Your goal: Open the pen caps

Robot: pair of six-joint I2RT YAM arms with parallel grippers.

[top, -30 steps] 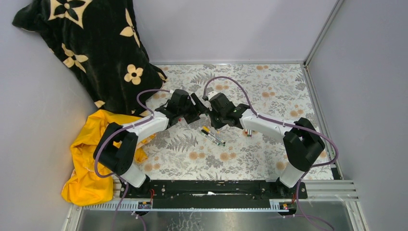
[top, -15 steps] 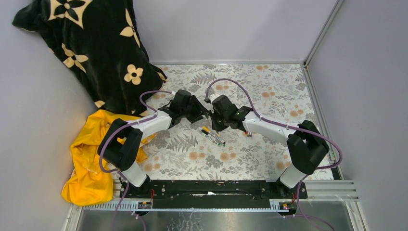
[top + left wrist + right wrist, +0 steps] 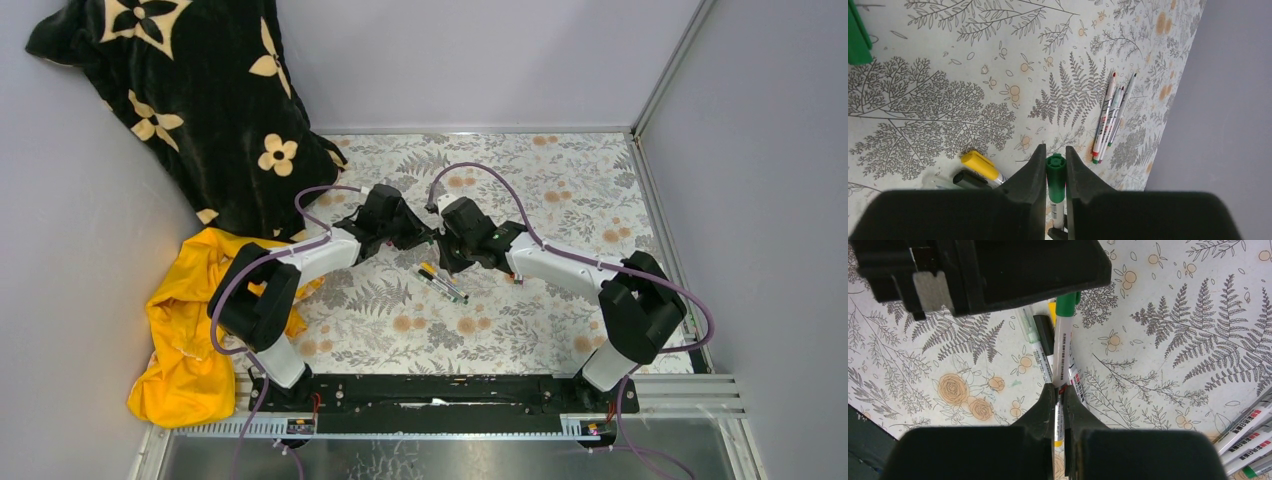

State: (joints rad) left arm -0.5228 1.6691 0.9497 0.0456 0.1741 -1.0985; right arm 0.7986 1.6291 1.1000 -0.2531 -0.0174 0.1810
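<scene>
A white-barrelled pen (image 3: 1064, 347) hangs in the air between both grippers over the floral table (image 3: 560, 190). My left gripper (image 3: 1055, 156) is shut on its green pen cap (image 3: 1056, 175). My right gripper (image 3: 1058, 390) is shut on the barrel's other end. From above, the left gripper (image 3: 415, 232) and right gripper (image 3: 446, 245) meet nose to nose at the table's middle. Below them lie capped pens, one with a yellow cap (image 3: 979, 165) and one with a black cap (image 3: 967, 178), also in the top view as a small bundle of pens (image 3: 442, 282).
Four thin pens without caps (image 3: 1110, 117) lie side by side near the right arm. A loose green piece (image 3: 855, 35) lies at the left wrist view's edge. A black flowered blanket (image 3: 200, 100) and a yellow cloth (image 3: 190, 340) cover the left side. Grey walls enclose the table.
My left gripper has closed its fingers onto the green cap and shifted slightly right toward the right gripper. The right gripper has kept its hold on the barrel.
</scene>
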